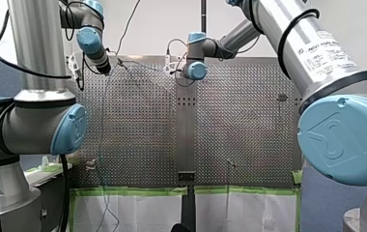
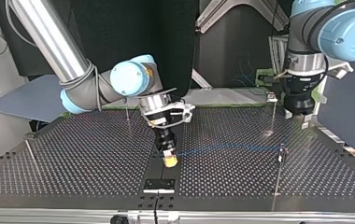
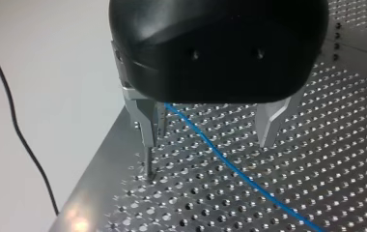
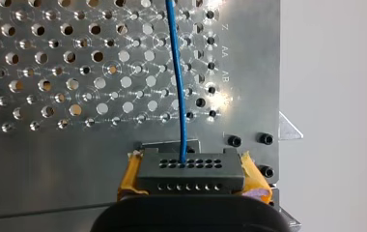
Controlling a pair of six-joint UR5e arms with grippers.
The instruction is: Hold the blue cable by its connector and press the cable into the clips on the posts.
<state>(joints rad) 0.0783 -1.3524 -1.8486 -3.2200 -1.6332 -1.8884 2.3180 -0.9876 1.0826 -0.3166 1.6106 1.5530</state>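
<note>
My right gripper (image 4: 193, 186) has yellow pads and is shut on a dark grey connector (image 4: 191, 173). The blue cable (image 4: 177, 72) leaves the connector and runs ahead over the perforated table. In the top view my right gripper (image 2: 169, 159) hangs low over the middle of the table's near edge. From there the blue cable (image 2: 227, 147) stretches to a thin post (image 2: 282, 154) at the view's right. My left gripper (image 3: 208, 140) is open, its metal fingers (image 3: 270, 121) straddling the blue cable (image 3: 230, 166) without touching it. A short post (image 3: 148, 164) stands just under one finger.
More thin posts stand on the perforated table (image 2: 73, 158): one with a clip (image 2: 273, 99) beside my left gripper (image 2: 301, 115), one behind my right arm (image 2: 127, 109), one at the top view's left (image 2: 31, 156). A black plate (image 2: 159, 185) lies at the near edge.
</note>
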